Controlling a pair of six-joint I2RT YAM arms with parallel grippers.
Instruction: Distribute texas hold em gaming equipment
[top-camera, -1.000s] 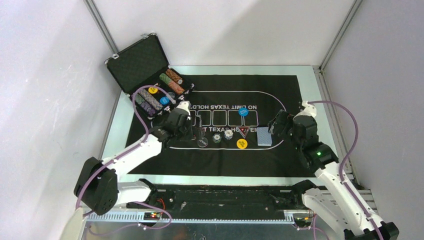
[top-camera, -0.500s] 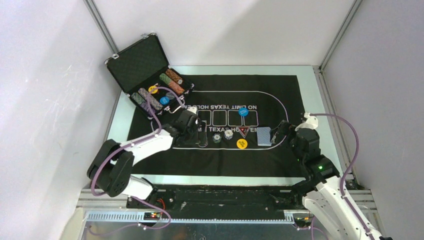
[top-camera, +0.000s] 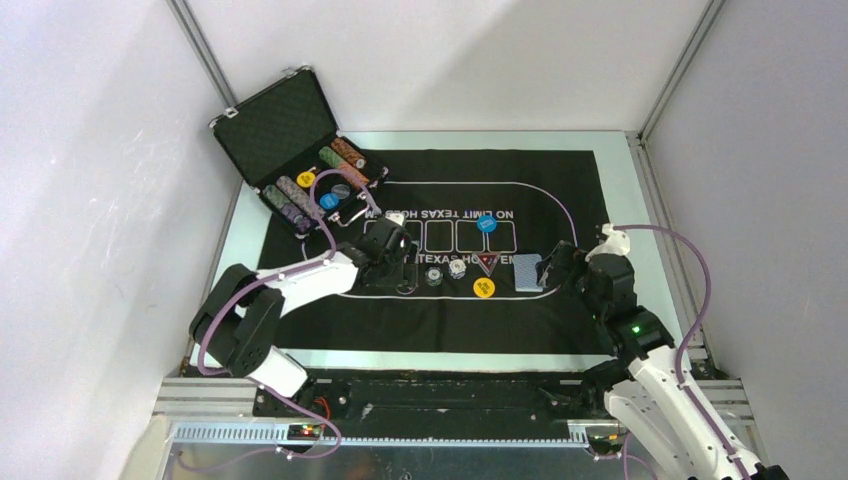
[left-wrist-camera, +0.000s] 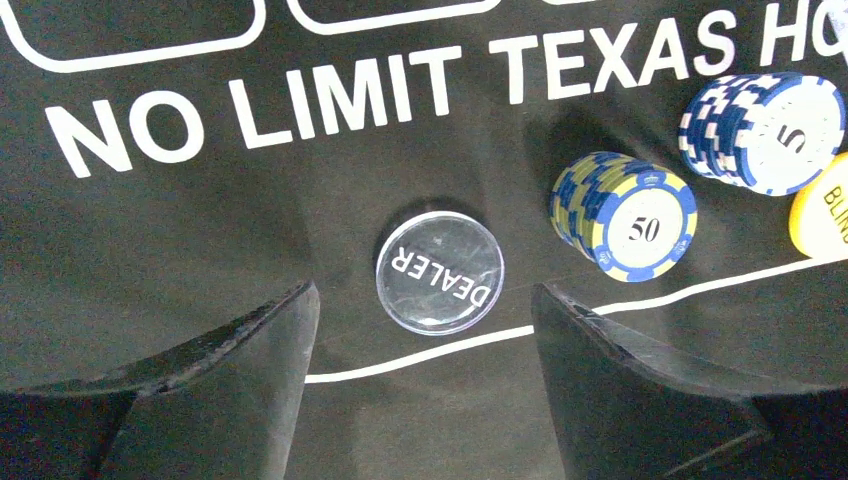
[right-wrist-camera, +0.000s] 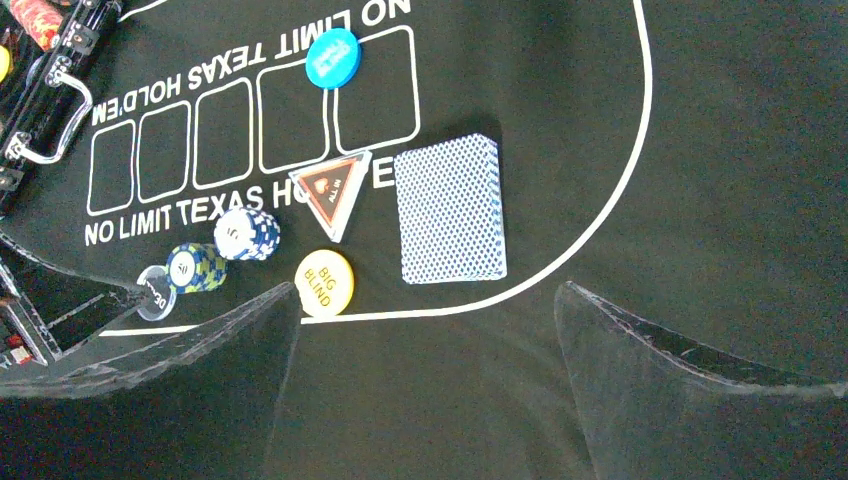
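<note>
Care is counting most at the left tool (left-wrist-camera: 422, 291), which is hanging with its jaws spread either side of the clear dealer disc (left-wrist-camera: 439, 272) and gripping nothing. The disc is lying flat on the black mat (left-wrist-camera: 200, 230), just above the white border line. Such a thin disc is offering little edge, so in my judgement the fingers should be coming down level until they are brushing the cloth, centred on the disc. They should then be squeezing gently, so that it is not skating off toward the chips. Just right of it the yellow-and-blue chip stack (left-wrist-camera: 625, 215) is leaning slightly, and the blue-and-white stack (left-wrist-camera: 765, 130) is sitting beyond it, both near enough for a careless finger to knock. Farther right are lying the yellow disc (right-wrist-camera: 324, 283), the triangle marker (right-wrist-camera: 331, 190), the blue disc (right-wrist-camera: 332, 58) and the card deck (right-wrist-camera: 450, 210). The right tool (right-wrist-camera: 428, 293) is hovering beside the deck, likewise released and empty. Lettering is reading "DEALER", "50", "5", "BIG BLIND" and, on the mat, "NO LIMIT TEXAS HOLD'EM". The print on the triangle and the blue disc is showing too small to read.
</note>
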